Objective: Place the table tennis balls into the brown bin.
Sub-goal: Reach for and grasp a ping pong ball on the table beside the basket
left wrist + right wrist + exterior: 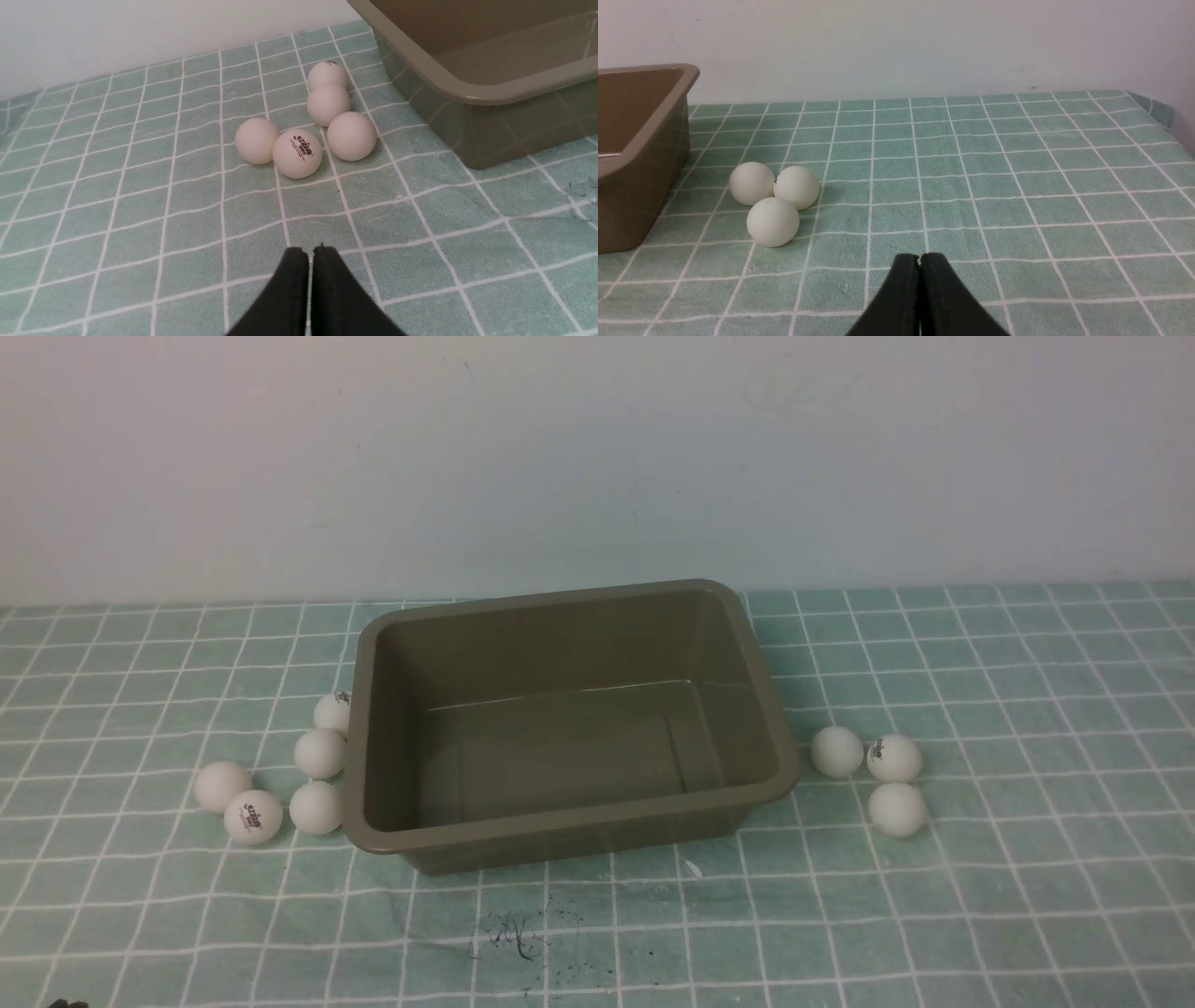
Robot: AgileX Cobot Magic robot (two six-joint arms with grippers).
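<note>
Eight white table tennis balls [253, 818] lie outside the brown bin [560, 747], five near its left side and three near its right. On the left, two balls sit close together farthest from the bin, one of them showing a dark printed logo, while the other three are grouped beside the bin's left wall. On the right, the three balls form a tight cluster, a printed mark visible on one. The bin, a rectangular tub with rounded corners and a flared rim, stands upright and slightly askew, its interior empty. Beneath it spreads a green surface [1027, 896] crossed by white grid lines, with dark scuffs in front of the bin. A pale wall [597, 457] rises behind. The left pincer [310, 254] and the right pincer [920, 259] each have their tips together, holding nothing.
</note>
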